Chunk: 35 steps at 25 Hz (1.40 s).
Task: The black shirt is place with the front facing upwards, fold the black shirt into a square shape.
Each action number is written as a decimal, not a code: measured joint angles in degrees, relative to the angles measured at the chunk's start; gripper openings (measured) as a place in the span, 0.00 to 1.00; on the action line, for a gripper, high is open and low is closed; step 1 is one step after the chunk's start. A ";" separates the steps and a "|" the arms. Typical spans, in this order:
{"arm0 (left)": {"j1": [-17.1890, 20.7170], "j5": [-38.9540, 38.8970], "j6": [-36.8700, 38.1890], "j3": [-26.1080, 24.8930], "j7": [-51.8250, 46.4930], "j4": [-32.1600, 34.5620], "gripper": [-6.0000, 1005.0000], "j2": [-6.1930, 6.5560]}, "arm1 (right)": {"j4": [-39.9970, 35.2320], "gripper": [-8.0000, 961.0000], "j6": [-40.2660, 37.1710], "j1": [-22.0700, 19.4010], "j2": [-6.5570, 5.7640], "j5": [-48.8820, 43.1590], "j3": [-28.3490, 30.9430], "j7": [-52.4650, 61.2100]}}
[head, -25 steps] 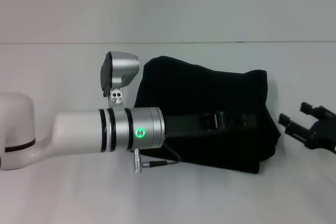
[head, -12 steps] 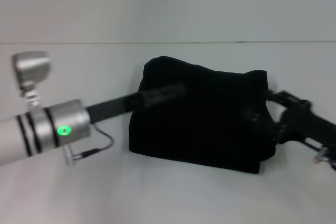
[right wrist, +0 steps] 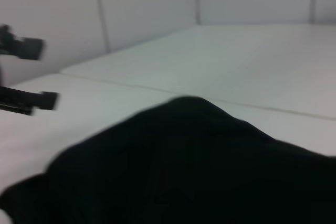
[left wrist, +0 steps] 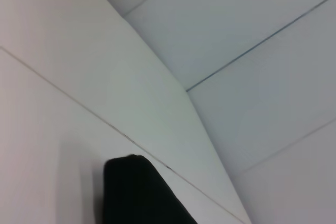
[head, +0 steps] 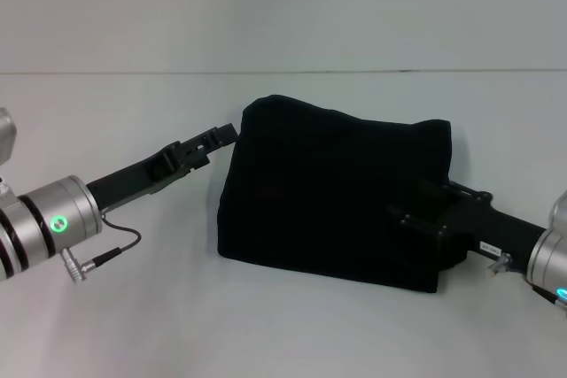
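Note:
The black shirt (head: 341, 196) lies folded into a rough rectangle on the white table (head: 133, 325); no lettering or label shows. My left gripper (head: 220, 137) is just off the shirt's far left corner, apart from the cloth, with nothing in it. The right wrist view shows it (right wrist: 39, 74) beyond the shirt (right wrist: 199, 171) with its fingers spread. My right gripper (head: 409, 201) reaches in over the shirt's right side, near the front right corner; it is black against black cloth. The left wrist view shows one corner of the shirt (left wrist: 134, 195).
The white table runs on to a white back wall (head: 283, 6), past a seam behind the shirt. A thin grey cable (head: 115, 250) hangs under my left wrist. Bare table lies to the left of and in front of the shirt.
My left arm has pulled back to the left, off the shirt, to its far left corner. My right arm has come in from the right, over the shirt's right side.

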 joint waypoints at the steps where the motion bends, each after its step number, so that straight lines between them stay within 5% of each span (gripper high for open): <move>1: -0.07 0.09 -0.53 -0.08 -0.19 -0.01 0.95 0.00 | 0.00 0.79 1.22 0.00 -0.02 0.06 0.13 0.64; 12: -0.55 0.15 -3.91 -0.19 -1.44 -0.51 0.96 0.48 | -0.98 0.79 2.45 -0.64 -0.25 2.29 1.12 2.28; 22: -3.48 5.44 -5.73 1.62 -10.54 -0.67 0.95 3.63 | -6.24 0.79 -10.86 -4.89 -0.60 2.76 0.72 2.14; 35: -12.78 12.57 -23.63 1.82 -11.81 -2.76 0.95 0.10 | -6.73 0.79 -17.91 -9.58 -0.43 -3.55 -0.32 -0.63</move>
